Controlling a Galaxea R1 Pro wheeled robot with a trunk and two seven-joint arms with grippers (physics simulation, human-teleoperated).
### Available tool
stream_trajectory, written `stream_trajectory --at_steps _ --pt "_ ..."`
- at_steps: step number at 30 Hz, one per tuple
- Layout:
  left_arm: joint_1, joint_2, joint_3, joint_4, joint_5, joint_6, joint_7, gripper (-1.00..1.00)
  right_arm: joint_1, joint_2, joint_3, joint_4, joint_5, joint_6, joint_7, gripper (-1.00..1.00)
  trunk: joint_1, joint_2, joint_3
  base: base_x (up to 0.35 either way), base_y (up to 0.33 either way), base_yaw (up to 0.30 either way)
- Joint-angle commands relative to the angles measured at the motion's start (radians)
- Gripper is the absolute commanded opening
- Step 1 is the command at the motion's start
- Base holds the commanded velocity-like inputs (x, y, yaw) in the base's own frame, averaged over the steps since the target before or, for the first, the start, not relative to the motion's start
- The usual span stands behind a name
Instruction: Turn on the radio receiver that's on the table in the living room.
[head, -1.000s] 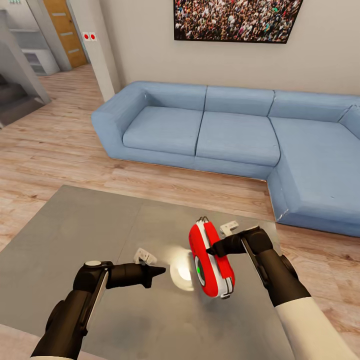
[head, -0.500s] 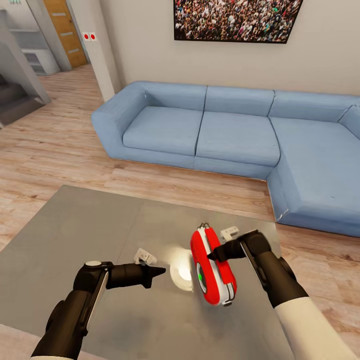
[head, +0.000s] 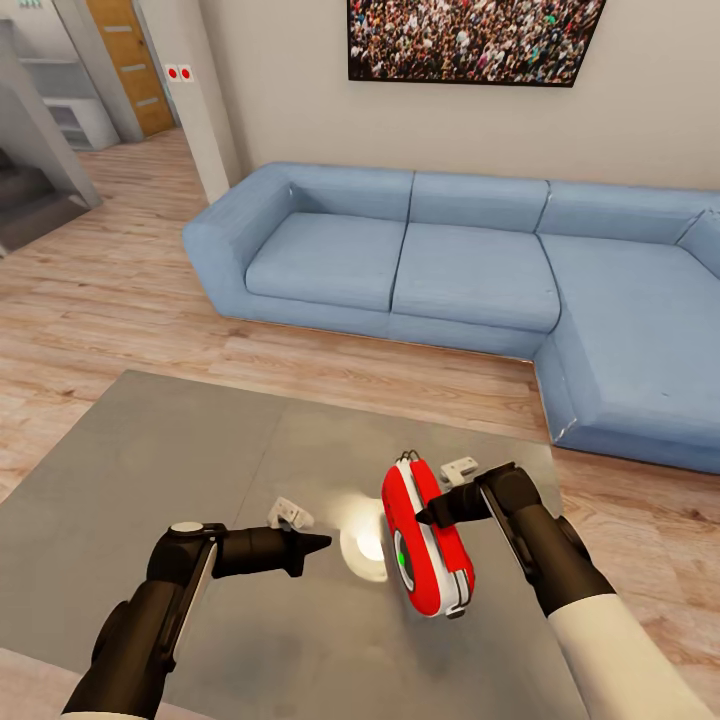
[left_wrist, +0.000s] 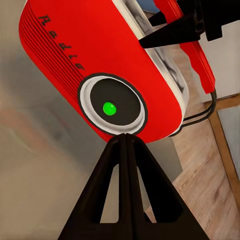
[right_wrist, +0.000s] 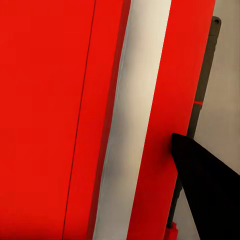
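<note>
Where the grey glossy table (head: 150, 470) meets the right arm's reach, the radio receiver (head: 425, 535) is held up off the table by the right gripper, tilted, its red face with the round dial and lit green light turned toward the left arm. Its long red handle runs along its top side. The right gripper (head: 432, 510) has its dark fingertip against the upper red side of the case; the right wrist view shows one black finger (right_wrist: 210, 190) lying against the red edge beside the white stripe trim. The left gripper (head: 315, 544) hangs above the table, well apart from the radio, pointing at it. The left wrist view shows its two fingers (left_wrist: 107, 195) pressed together into a single closed point, with nothing between them, aimed just below the dial (left_wrist: 112, 105); the word "Radio" is legible on the red face. A bright lamp reflection (head: 365, 545) lies on the tabletop between the grippers. Beyond the table are light wood floor (head: 130, 300), a blue L-shaped sofa (head: 470, 270) and a crowd-photo picture (head: 470, 40) on the beige wall.
</note>
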Motion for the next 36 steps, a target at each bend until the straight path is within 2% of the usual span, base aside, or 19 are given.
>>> stream_trajectory --at_steps 1,9,12,15,21,36 --pt "0.0 0.0 0.0 0.0 0.0 0.0 0.0 -1.0 0.0 0.0 0.0 0.0 -0.007 0.002 -0.001 -1.0 0.0 0.0 0.0 0.0 0.0 0.0" --pt "0.0 0.0 0.0 0.0 0.0 0.0 0.0 -1.0 0.0 0.0 0.0 0.0 -0.006 0.002 -0.004 -1.0 0.0 0.0 0.0 0.0 0.0 0.0" --pt "0.0 0.003 0.0 0.006 -0.001 0.001 0.002 -1.0 0.0 0.012 -0.003 0.008 0.013 0.002 -0.005 -1.0 0.0 0.0 0.0 0.0 0.0 0.0" --pt "0.0 0.003 0.0 0.006 -0.001 0.001 0.002 -1.0 0.0 0.012 -0.003 0.008 0.007 0.002 -0.005 -1.0 0.0 0.0 0.0 0.0 0.0 0.0" --pt "0.0 -0.002 0.0 0.013 -0.001 0.001 0.006 -1.0 0.0 -0.012 -0.007 -0.021 0.022 0.002 -0.003 -1.0 0.0 0.0 0.0 0.0 0.0 0.0" --pt "0.0 -0.005 0.0 0.014 -0.001 0.001 0.006 -1.0 0.007 -0.023 -0.006 -0.105 0.024 0.002 -0.009 -1.0 0.0 0.0 0.0 0.0 0.0 0.0"
